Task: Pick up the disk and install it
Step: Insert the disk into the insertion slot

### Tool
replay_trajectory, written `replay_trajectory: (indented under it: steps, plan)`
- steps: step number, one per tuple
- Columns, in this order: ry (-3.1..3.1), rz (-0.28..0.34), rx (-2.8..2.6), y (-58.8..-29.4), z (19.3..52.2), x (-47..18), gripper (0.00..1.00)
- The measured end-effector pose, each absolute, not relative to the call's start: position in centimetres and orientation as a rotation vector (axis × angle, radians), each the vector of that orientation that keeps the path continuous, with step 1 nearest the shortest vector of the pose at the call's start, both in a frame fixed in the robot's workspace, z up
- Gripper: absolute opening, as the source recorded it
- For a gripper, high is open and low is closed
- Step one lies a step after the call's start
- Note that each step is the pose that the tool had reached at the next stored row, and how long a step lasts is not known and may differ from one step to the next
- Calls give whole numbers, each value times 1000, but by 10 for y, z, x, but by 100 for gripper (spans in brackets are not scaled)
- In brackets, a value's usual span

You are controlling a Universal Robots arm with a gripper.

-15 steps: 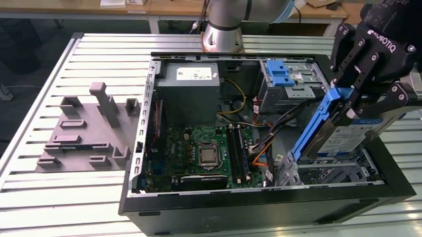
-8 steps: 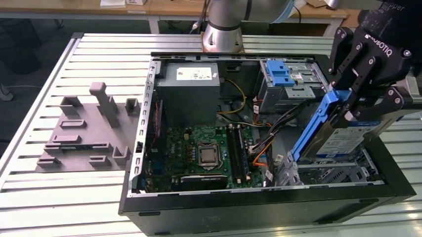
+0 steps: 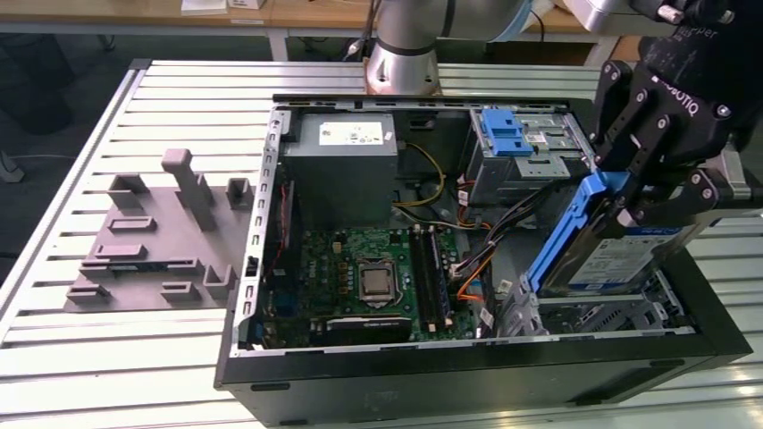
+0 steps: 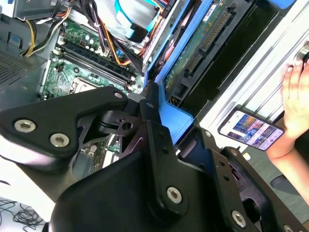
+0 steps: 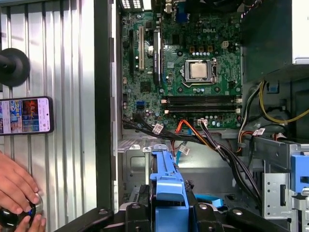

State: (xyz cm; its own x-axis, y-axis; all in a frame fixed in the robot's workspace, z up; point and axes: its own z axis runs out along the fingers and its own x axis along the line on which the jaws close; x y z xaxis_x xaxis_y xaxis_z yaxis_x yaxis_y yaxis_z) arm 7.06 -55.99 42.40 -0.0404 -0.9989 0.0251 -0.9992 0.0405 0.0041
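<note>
Standing by the worktop (image 3: 71,357), I see the gripper (image 3: 632,198) with its jaws clenched on the upper end of the disk (image 3: 614,259), grasping it by its blue bracket. The disk hangs steeply tilted, label outward, with its lower end down in the bay at the corner of the open computer case (image 3: 477,366). In the exterior view that is about three o'clock from the motherboard (image 3: 370,277). The grey power supply (image 3: 346,170) sits at twelve o'clock from the board. A grey moulded fixture (image 3: 155,241) lies on the worktop at nine o'clock, right beside the case. In the first wrist view, a phone (image 5: 24,115) lies outside the case wall near a person's hand (image 5: 17,193).
</note>
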Motion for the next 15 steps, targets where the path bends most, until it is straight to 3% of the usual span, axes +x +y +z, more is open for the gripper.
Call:
replay_trajectory:
  steps: [15]
  plan:
    - [-2250,20,2161,-561,418,71,36]
